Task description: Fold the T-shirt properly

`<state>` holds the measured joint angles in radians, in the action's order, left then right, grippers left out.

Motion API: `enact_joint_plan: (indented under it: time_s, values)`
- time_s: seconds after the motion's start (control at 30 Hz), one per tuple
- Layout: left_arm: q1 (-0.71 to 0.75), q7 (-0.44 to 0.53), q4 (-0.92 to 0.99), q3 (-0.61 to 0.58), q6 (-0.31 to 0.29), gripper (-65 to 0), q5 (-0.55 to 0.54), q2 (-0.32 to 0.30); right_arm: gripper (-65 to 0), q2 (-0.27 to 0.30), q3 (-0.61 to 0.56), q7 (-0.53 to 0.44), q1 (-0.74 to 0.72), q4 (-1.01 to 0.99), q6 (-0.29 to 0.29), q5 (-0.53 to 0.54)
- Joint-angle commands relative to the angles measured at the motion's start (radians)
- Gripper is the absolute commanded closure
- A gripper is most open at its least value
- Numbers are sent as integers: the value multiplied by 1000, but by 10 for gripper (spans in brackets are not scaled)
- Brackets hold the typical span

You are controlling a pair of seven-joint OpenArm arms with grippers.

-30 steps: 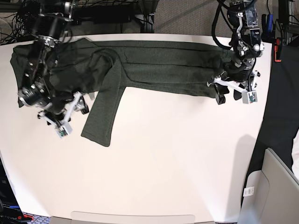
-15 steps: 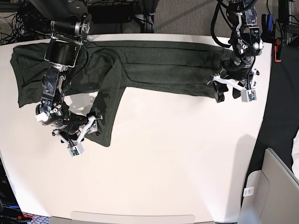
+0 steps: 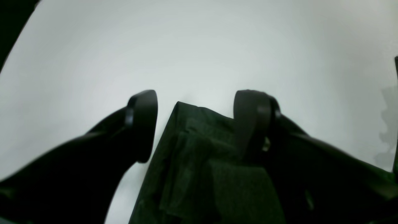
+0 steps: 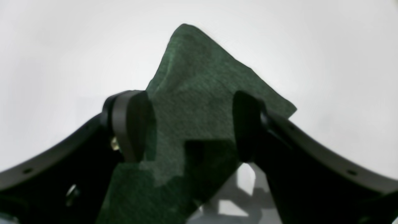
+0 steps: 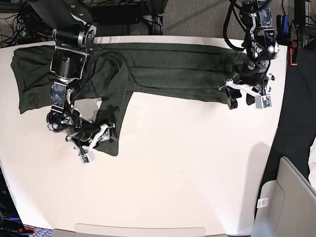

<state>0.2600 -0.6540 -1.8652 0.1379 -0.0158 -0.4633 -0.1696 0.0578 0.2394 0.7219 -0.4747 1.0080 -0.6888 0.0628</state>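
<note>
On the white table [image 5: 197, 168] the T-shirt [image 5: 168, 71] lies stretched along the far edge, body folded lengthwise into a long band, one sleeve [image 5: 114, 116] hanging off the band toward the near side at the base view's left.

Right gripper [image 5: 101, 139]: low over the sleeve cuff, fingers [image 4: 132, 124] spread wide, cuff fabric lying between them. No pinch visible; the cloth sits loose in the gap. Judged reason for placement: the sleeve is the one part sticking out of the band, so it needs taking at the cuff and laying back over the body before any crosswise fold.

Left gripper [image 5: 247, 96]: at the band's opposite end, over the layered corner of the hem. Jaws apart, one finger [image 3: 252, 121] well above the cloth, the other [image 3: 143, 124] off it over bare table. Not closed on fabric. Judged role: placed to pin or take that end, so the band does not drag while the sleeve is moved.

Shirt appearance: dark heathered olive, thin knit, no print. Wrist view shows several stacked layers with slightly staggered edges at the hem corner. Shallow wrinkles run along the band; the shoulder area bunches where the sleeve branches off. Cuff end lies flat, corners slightly lifted.
</note>
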Motion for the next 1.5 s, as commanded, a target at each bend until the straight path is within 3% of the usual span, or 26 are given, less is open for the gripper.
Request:
enact_joint_plan:
  time_s: [0.0, 0.1, 0.23, 0.27, 0.43, 0.7, 1.0, 1.23, 1.47]
  values:
    - [-8, 20, -20, 6, -3, -359, -4, -11, -364, -3, -39, 21, -14, -4, -9, -2]
    - [-8, 21, -20, 6, -5, -359, -4, -11, -237, 1, -142, 55, -11, -7, -9, 1]
    - [-8, 21, -20, 6, -5, -359, -4, -11, -47, -17, -162, 124, -8, -1, -9, 47]
    - [-8, 21, -20, 6, -5, -359, -4, -11, -30, -19, -162, 130, -5, 1, -9, 68]
    - [-8, 23, -20, 7, -5, -359, -4, -29, -32, -20, -165, 190, 21, 105, -9, 179]
    - [-8, 23, -20, 7, -6, -359, -4, -34, -33, -57, -166, 373, 98, 386, -9, 424]
    - [-5, 23, -20, 9, -6, -359, -4, -34, -34, -117, -409, 448, 107, 496, -9, 699]
    - [-3, 23, -20, 141, -6, -359, -4, -32, -34, -209, -535, 497, 103, 496, -9, 728]
    - [0, 18, -20, 219, -6, -359, -4, -32, -35, -215, -665, 502, 97, 483, -9, 724]
